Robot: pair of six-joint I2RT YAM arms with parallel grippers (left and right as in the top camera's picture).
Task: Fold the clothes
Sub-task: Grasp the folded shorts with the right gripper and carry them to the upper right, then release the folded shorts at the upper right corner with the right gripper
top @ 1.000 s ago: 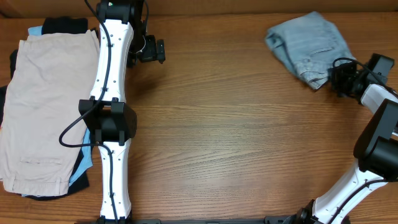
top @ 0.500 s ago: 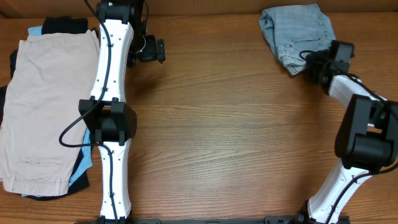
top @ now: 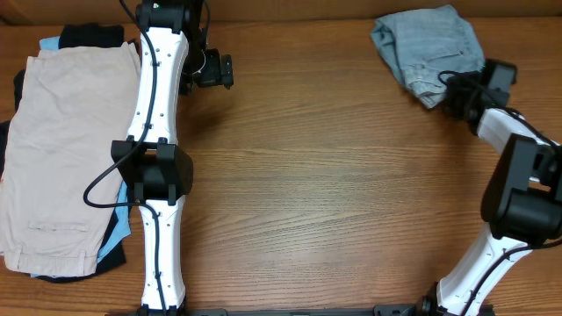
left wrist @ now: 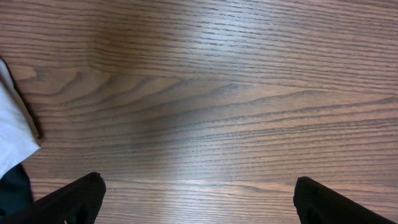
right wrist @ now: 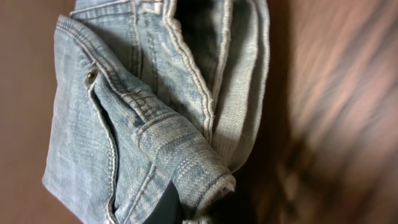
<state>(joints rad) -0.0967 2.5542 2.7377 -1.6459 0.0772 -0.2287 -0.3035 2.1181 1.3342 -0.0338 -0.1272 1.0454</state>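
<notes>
The light-blue denim shorts point(top: 428, 42) lie bunched at the table's far right corner. My right gripper point(top: 452, 90) sits at their near edge and is shut on a stitched hem. In the right wrist view the denim point(right wrist: 143, 106) fills about half the frame, with seams, a rivet and a cuffed edge wrapped over one dark finger point(right wrist: 165, 208). My left gripper point(top: 219, 72) is open and empty over bare wood at the far left. Its two fingertips point(left wrist: 199, 200) show wide apart above the table.
A stack of other clothes lies along the left edge, topped by beige trousers point(top: 61, 149), with dark and light-blue pieces under them. A white cloth corner point(left wrist: 13, 134) shows at the left of the left wrist view. The left arm's links point(top: 156, 167) run down the table.
My right gripper dragged the shorts from the right side up toward the far edge, first left, then slightly back right. The left arm has not moved.
</notes>
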